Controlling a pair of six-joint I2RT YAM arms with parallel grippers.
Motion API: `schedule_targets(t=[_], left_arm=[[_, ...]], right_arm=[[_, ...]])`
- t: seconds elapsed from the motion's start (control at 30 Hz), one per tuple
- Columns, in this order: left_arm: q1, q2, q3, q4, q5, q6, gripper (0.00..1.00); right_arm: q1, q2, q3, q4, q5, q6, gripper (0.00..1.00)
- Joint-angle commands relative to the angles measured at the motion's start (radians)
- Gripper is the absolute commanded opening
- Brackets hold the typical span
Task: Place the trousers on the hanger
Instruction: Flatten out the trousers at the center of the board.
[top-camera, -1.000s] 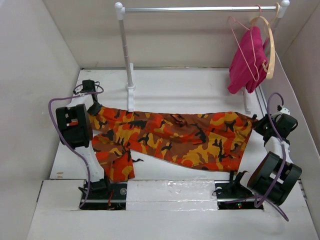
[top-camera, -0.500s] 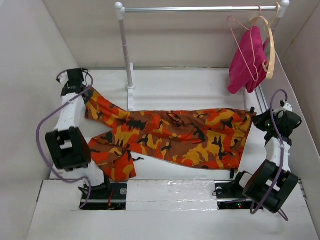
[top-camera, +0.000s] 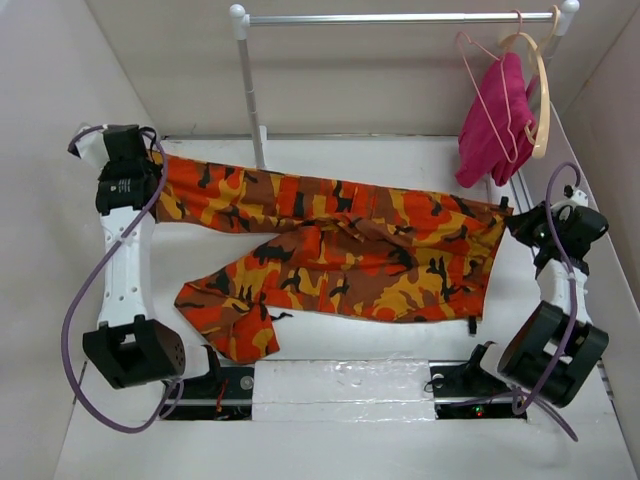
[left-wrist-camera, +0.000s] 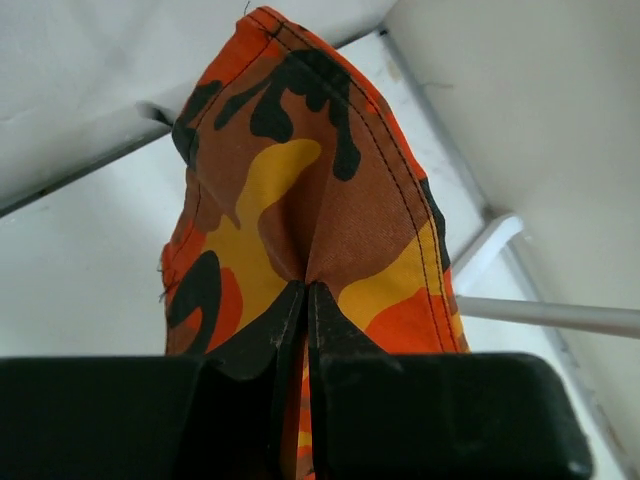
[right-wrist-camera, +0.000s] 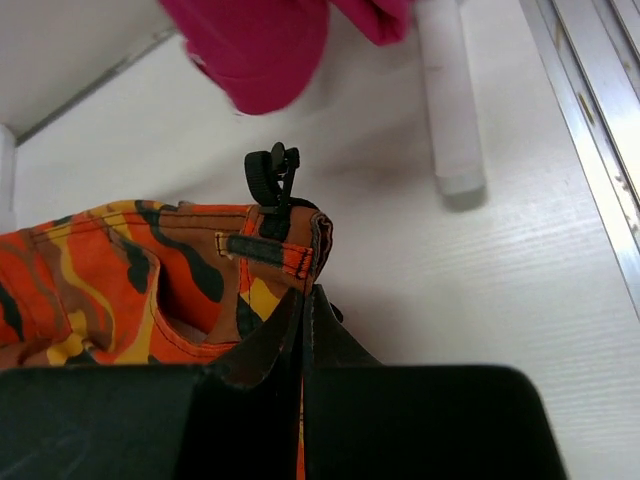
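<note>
Swung rearward, the left end effector (top-camera: 152, 168) pinches the trousers (top-camera: 350, 250) by a hem; the right end effector (top-camera: 515, 228) pinches their waistband. Spreading step; next likely needs laying flat on the table.

I am holding the trousers (top-camera: 340, 250) stretched across the table (top-camera: 350, 160), my left gripper (top-camera: 152, 178) pinching one leg end at far left, my right gripper (top-camera: 512, 222) pinching the waist corner. The hanger (top-camera: 469, 62) is hanging on the rail (top-camera: 400, 17) beside pink cloth (top-camera: 495, 125).
</note>
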Motion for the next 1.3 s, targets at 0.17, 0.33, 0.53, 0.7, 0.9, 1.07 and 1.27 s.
schedule_targets(t=[0.17,0.33,0.53,0.7,0.9,1.07,1.27], left_arm=[[0.012,0.036,-0.099,0.055,-0.076,0.068,0.0],[-0.043,0.129,-0.096,0.067,-0.094,0.095,0.0],[-0.071,0.29,-0.066,0.111,-0.093,0.108,0.0],[-0.101,0.393,-0.052,0.124,-0.056,0.094,0.0],[-0.167,0.418,-0.049,0.119,0.034,0.158,0.72],[-0.168,0.278,-0.102,0.112,-0.011,0.187,0.88],[-0.011,0.067,-0.307,0.129,-0.059,0.05,0.84]], right_arm=[[-0.04,0.084,0.137,-0.046,0.175,-0.083,0.0],[-0.059,0.191,0.124,0.001,0.195,-0.039,0.0],[-0.068,0.305,0.198,0.02,0.266,-0.04,0.0],[-0.068,0.389,0.337,-0.023,0.33,-0.048,0.0],[-0.077,0.393,0.518,-0.23,0.367,-0.048,0.68],[-0.077,0.212,0.401,-0.201,0.228,-0.005,0.73],[0.143,-0.15,0.063,-0.135,0.171,0.024,0.15]])
